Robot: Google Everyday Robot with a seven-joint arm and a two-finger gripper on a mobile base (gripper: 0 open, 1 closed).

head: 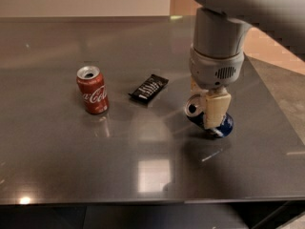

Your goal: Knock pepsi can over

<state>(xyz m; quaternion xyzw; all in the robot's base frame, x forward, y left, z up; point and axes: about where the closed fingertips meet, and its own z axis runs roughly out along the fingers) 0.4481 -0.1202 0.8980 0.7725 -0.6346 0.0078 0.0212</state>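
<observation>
In the camera view, a dark blue aluminium pepsi can with a silver top is seen on the grey metal table, right of centre. It is tilted, its top turned leftward and its base apparently touching the surface. It is partly covered by the cream-coloured gripper, set against it from above; whether the gripper is clamped or apart cannot be told. One blue can, one upright red Coca-Cola can and one black wrapped bar are counted.
</observation>
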